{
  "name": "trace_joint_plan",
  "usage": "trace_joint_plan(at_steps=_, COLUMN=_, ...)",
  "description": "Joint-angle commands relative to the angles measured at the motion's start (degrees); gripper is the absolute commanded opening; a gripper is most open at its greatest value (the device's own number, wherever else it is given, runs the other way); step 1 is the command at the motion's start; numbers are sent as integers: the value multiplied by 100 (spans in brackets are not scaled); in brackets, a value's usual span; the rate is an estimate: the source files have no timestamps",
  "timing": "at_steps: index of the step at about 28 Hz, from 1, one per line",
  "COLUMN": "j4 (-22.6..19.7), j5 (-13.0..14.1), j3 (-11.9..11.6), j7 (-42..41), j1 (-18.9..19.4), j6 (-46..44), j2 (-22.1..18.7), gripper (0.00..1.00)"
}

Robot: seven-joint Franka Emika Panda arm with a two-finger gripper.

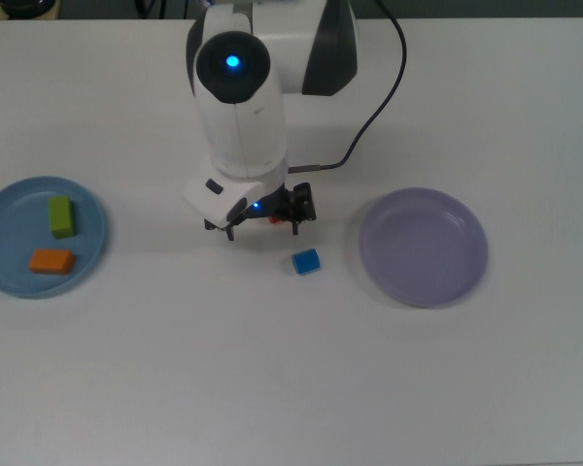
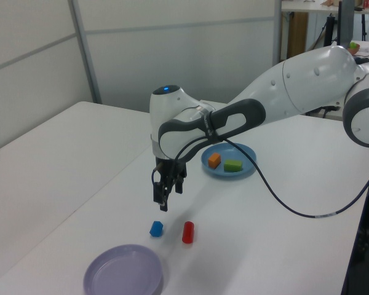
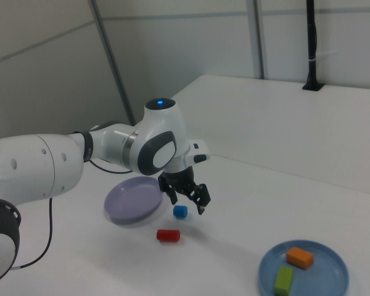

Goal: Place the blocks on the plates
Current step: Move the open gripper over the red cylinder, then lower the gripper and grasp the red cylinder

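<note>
The black 2-finger gripper [image 3: 188, 196] hangs above the white table [image 1: 272, 369], fingers spread and holding nothing, over the small red cylinder block [image 3: 168, 235]. The small blue cube [image 1: 306, 261] lies beside it, near the empty lavender round plate [image 1: 424, 248]. The orange block [image 1: 51, 260] and green oblong block [image 1: 60, 216] sit on the light-blue round plate [image 1: 0, 209].
</note>
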Motion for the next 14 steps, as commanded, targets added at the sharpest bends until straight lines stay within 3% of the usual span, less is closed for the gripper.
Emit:
trace_joint_plan(at_steps=1, j4=-139, j5=-282, j3=-53, j7=-91, j1=67, j6=-460, j2=-95, gripper=100)
trace_joint_plan(at_steps=5, j4=-130, j5=-291, j3=8, j7=-645, j1=102, j6=-1058, j2=-148, gripper=100)
trace_joint_plan(at_steps=14, j4=-323, j5=-378, j3=17, j7=-716, j1=357, j6=-1331, j2=-201, gripper=100)
